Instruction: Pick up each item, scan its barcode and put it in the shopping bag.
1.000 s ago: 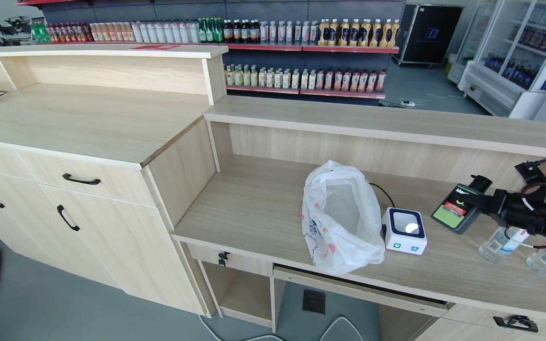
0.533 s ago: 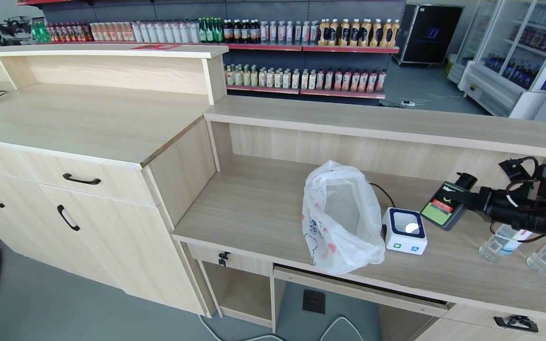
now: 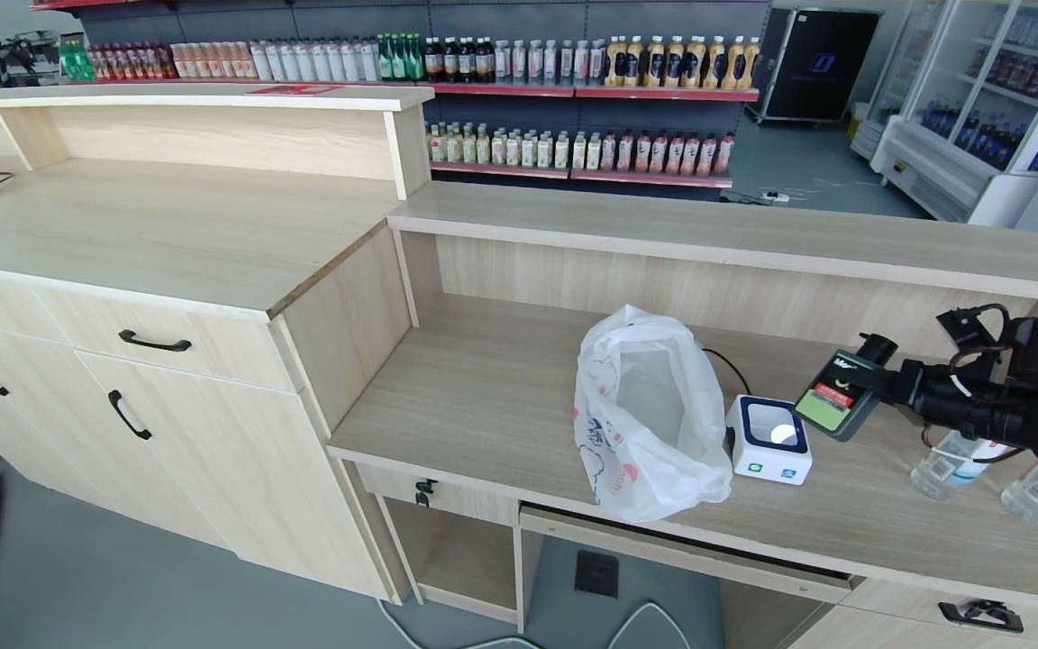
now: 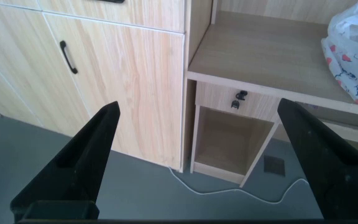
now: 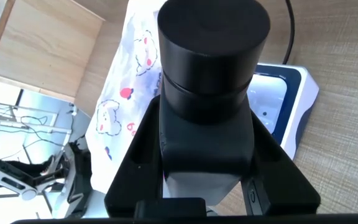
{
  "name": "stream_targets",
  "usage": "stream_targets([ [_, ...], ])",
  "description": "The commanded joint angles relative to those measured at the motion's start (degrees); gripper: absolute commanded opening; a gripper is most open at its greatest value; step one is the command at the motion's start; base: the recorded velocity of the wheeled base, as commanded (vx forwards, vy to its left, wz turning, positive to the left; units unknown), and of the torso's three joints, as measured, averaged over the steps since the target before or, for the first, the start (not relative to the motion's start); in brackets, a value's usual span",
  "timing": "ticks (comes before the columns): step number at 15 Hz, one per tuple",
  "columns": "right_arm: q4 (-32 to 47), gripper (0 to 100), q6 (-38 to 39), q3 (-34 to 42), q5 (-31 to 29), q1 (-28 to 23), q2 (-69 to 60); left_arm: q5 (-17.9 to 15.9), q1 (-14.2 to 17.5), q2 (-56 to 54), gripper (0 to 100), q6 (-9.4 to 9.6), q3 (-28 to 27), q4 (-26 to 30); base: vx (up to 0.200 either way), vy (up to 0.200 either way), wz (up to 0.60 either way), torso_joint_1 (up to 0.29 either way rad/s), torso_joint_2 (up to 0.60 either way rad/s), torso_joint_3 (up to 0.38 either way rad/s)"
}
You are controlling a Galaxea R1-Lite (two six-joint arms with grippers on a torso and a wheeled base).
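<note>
One black bottle (image 3: 830, 407) with a green and red label is gripped by the right hand (image 3: 879, 383) and held tilted above the tabletop (image 3: 501, 397), just right of the white scanner (image 3: 769, 439). The white shopping bag (image 3: 650, 415) is stood upright just beside the scanner's other side. Two clear water bottles (image 3: 951, 464) are seen on the tabletop under the right arm. The left hand (image 4: 197, 106) is held wide open above the floor, in front of the cupboard (image 4: 135, 74).
</note>
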Motion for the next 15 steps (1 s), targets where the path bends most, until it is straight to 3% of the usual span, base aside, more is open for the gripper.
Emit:
stream_targets([
  [1, -0.2, 0, -0.1, -0.1, 0.0, 0.2, 0.8, 0.0, 0.0, 0.0, 100, -0.02, 0.0, 0.0, 0.000, 0.000, 0.00, 0.000, 0.00, 0.000],
  [15, -4.9, 0, 1.6, -1.6, -0.2, 2.4, 4.9, 0.0, 0.0, 0.0, 100, -0.02, 0.0, 0.0, 0.000, 0.000, 0.00, 0.000, 0.00, 0.000],
])
